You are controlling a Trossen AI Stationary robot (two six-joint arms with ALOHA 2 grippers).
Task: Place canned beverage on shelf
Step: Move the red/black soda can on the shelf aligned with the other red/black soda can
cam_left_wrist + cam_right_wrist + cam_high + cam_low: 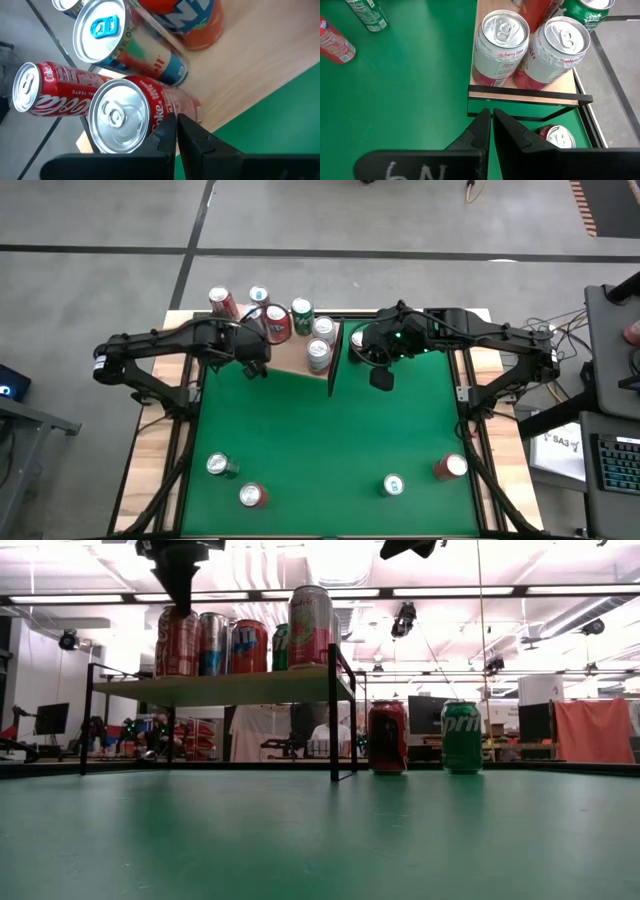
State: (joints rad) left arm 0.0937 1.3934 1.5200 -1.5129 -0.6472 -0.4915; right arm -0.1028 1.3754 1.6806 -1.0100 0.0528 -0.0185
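The left hand (262,370) is being held above the front edge of the shelf (295,358), its fingers (192,137) pressed together with nothing between them. Just beyond it, a red cola can (127,115) is standing on the shelf, with a second red cola can (50,90), a blue-tabbed can (107,37) and an orange can (187,20) grouped further back on the board.

The right hand (381,380) is being held just outside the shelf's dark end panel (334,370), likewise closed and empty. Two raspberry-lime cans (501,47) are being seen side by side at that end of the shelf, and one red can (559,136) is standing on the green surface (320,450) beside the panel.

In the low view, the shelf (230,688) is shown raised on thin dark legs, carrying a row of cans. Four more cans (222,467) are standing upright well apart from the shelf, near the opposite edge of the surface.
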